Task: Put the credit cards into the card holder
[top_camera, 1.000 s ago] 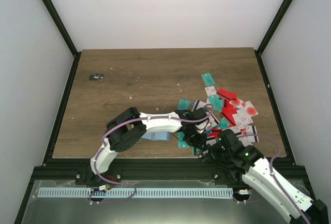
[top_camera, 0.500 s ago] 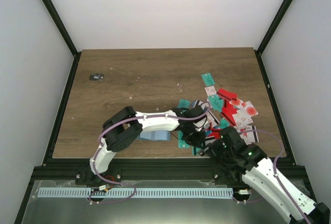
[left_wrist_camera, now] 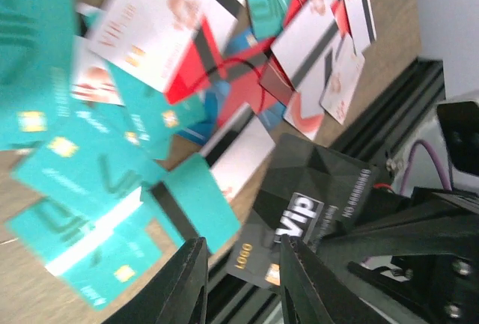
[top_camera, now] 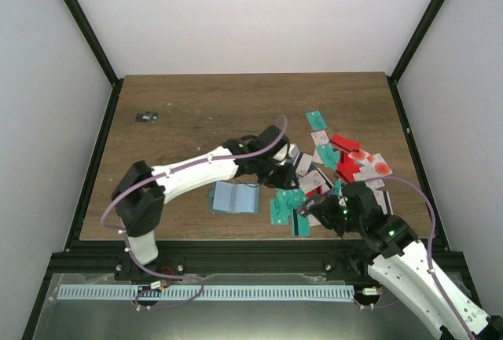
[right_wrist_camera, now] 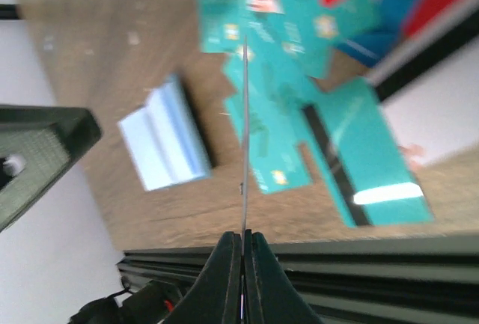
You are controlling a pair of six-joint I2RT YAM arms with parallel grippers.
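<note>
The credit cards (top_camera: 346, 169) lie in a loose pile at the right of the table, mostly teal (left_wrist_camera: 82, 163), with red and white ones. The blue-grey card holder (top_camera: 234, 197) lies open and flat left of the pile; the right wrist view also shows the card holder (right_wrist_camera: 165, 141). My right gripper (top_camera: 318, 212) is shut on a black card (left_wrist_camera: 318, 208), seen edge-on (right_wrist_camera: 244, 137) between its jaws, above the pile's near edge. My left gripper (top_camera: 288, 173) hangs over the pile, and its fingers (left_wrist_camera: 187, 283) stand apart with nothing between them.
A tiny black object with white marks (top_camera: 146, 116) sits at the far left of the table. A black rail (top_camera: 236, 255) runs along the near edge, close under my right gripper. White walls enclose the table.
My left arm has swung out and back, carrying its gripper from beside the right gripper up over the pile and uncovering the card holder. My right gripper has closed on the black card.
</note>
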